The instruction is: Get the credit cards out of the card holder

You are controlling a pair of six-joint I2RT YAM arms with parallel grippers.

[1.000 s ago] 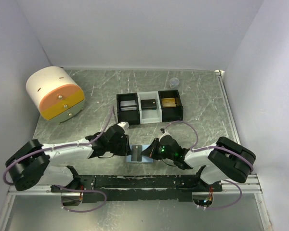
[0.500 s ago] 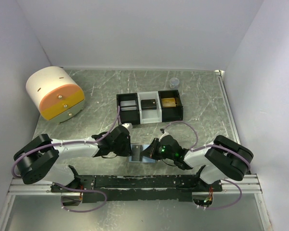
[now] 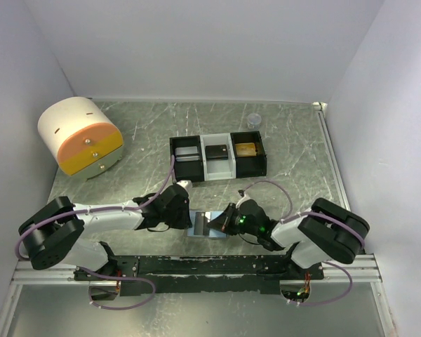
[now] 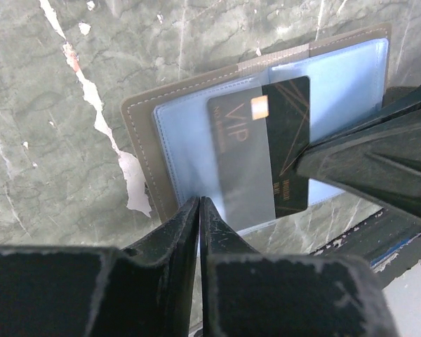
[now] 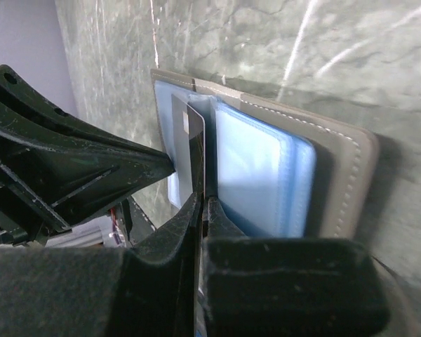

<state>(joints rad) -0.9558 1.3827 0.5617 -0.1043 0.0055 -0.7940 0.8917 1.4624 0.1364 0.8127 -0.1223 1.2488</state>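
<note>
Flat on worktop near front edge, between both arms: open card holder, grey outside, pale blue clear pockets. Half out of pocket: black card marked VIP. Jaws of left gripper nearly closed, pressing on top of holder's left part. Jaws of right gripper clamped on card's edge. Since second ago: left gripper narrowed, moved onto holder; right gripper shifted slightly right. Farther back: three-compartment tray.
</note>
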